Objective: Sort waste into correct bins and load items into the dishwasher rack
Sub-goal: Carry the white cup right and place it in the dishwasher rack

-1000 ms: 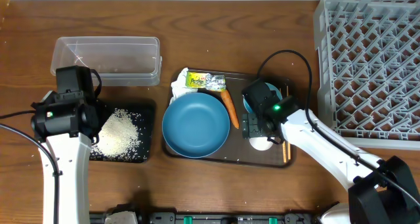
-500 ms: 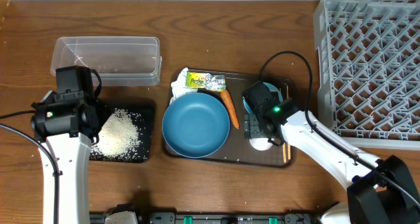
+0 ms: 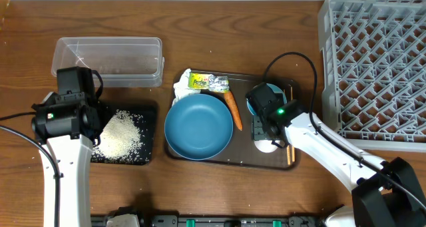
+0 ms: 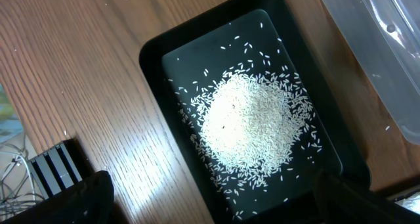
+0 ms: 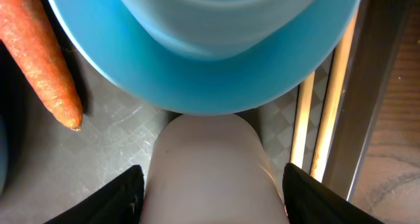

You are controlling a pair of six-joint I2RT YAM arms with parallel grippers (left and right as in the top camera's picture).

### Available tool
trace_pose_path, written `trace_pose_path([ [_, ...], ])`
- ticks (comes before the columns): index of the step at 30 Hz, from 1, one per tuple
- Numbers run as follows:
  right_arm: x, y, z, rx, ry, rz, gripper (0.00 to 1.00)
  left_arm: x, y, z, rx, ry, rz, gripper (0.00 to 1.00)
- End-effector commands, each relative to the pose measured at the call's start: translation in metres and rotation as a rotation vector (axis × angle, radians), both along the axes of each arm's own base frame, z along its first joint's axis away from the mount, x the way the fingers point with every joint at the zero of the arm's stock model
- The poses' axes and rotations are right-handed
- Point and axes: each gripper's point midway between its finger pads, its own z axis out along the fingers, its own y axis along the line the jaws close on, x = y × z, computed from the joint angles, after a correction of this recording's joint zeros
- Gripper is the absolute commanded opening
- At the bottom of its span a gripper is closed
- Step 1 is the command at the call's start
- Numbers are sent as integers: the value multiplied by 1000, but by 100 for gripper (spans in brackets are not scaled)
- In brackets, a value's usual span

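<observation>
My right gripper (image 3: 264, 135) is down on the brown tray, shut on the small white cup (image 5: 210, 175), one finger (image 5: 125, 198) on each side of it. The light-blue bowl (image 5: 210, 46) touches the cup's far side. The carrot piece (image 3: 233, 111) lies between the bowl and the large blue dish (image 3: 198, 126). The chopsticks (image 5: 305, 125) lie right of the cup. The wrapper (image 3: 208, 82) and tissue (image 3: 180, 88) lie behind the dish. My left gripper (image 4: 216, 207) is open and empty above the black tray (image 4: 154, 53) holding the rice (image 4: 252, 125).
The clear plastic box (image 3: 108, 60) stands behind the black tray (image 3: 150, 110). The grey lattice rack (image 3: 376, 67) fills the right side of the table. The brown serving tray (image 3: 229, 162) holds the dishes and waste in the middle.
My right gripper's fingers have closed in around the white cup. The left arm has not moved.
</observation>
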Motion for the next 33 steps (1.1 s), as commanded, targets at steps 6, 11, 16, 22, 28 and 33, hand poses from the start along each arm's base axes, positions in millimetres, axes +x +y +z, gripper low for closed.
trace_pose_path([
  [6, 1, 0, 7, 6, -10, -9, 61, 1, 2, 3, 2, -8, 11, 99],
  [11, 7, 1, 39, 62, -94, -17, 60, 1, 2, 3, 2, -8, 11, 99],
  [16, 13, -16, 80, 126, -200, -68, 60, 1, 2, 3, 2, -8, 11, 99],
  [22, 22, -58, 129, 185, -359, -178, 59, 1, 2, 3, 2, -8, 11, 99],
  [28, 39, -120, 179, 212, -576, -353, 59, 1, 2, 3, 2, -8, 11, 99],
  [33, 51, -177, 212, 182, -736, -486, 59, 1, 2, 3, 2, -9, 12, 99],
])
